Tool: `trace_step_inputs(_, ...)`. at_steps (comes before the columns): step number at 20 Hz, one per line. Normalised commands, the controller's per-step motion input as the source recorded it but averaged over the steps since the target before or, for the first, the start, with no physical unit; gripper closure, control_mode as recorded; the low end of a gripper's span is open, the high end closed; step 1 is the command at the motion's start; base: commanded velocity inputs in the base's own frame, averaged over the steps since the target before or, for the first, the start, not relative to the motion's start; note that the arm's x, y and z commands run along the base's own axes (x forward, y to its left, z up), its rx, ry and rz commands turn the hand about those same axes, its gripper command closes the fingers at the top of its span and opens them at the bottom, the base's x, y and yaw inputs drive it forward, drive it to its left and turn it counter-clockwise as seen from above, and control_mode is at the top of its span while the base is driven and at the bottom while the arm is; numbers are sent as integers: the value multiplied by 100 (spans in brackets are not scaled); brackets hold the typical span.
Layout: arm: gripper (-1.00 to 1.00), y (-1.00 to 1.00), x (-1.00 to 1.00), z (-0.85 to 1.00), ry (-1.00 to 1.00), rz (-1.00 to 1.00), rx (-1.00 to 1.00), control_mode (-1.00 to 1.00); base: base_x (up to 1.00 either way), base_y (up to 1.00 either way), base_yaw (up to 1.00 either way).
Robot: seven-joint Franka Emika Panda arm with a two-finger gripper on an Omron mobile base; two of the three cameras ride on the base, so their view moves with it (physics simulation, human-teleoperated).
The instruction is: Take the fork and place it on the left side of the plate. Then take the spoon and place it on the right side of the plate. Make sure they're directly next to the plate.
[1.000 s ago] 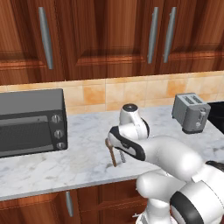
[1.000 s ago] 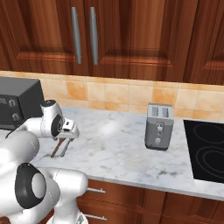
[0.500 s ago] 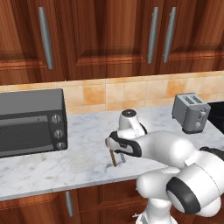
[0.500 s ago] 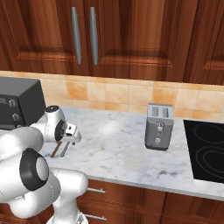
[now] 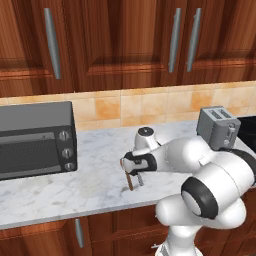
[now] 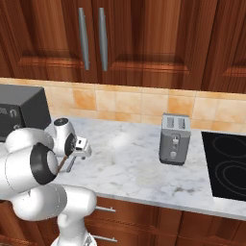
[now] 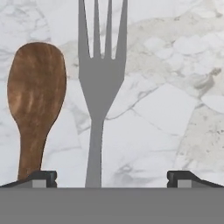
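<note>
Compared with a second ago, the arm is seen bent differently at the elbow, with the wrist still close over the cutlery; the base views themselves are unchanged.

Gripper [image 7: 111, 177] is spread wide, nothing held. In the hand view its two dark fingertips [image 7: 41, 177] are seen at the bottom, one at each side, with the fork handle passing between them. Contact with the fork cannot be confirmed.

Fork [image 7: 100, 87] is seen lying flat on the marble, tines pointing to the top of the hand view, handle running down toward the gripper. Spoon [image 7: 36, 98] is lying flat just beside it, on the left in that view, roughly parallel, bowl at the same end as the tines. A narrow strip of marble is visible between them, so they are apart. The spoon handle ends at or under the left fingertip.

In the left base view the brown spoon [image 5: 129, 181] is partly seen below the gripper [image 5: 133, 171], near the front part of the bench. In the right base view the gripper [image 6: 77, 153] is seen over the same spot.

Microwave [image 5: 35, 140] is at the bench's left end, toaster [image 6: 174, 139] well apart to the right, cooktop [image 6: 226, 166] beyond it.
</note>
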Motion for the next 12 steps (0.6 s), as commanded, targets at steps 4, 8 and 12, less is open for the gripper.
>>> trace_step_inputs(4,-100,0,20,-17,0,-1,0,-100,0,0,0)
trace_step_inputs(8,-100,0,21,-18,0,-2,0,-100,0,0,0)
trace_step_inputs(12,-100,0,20,-18,0,-2,0,-100,0,0,0)
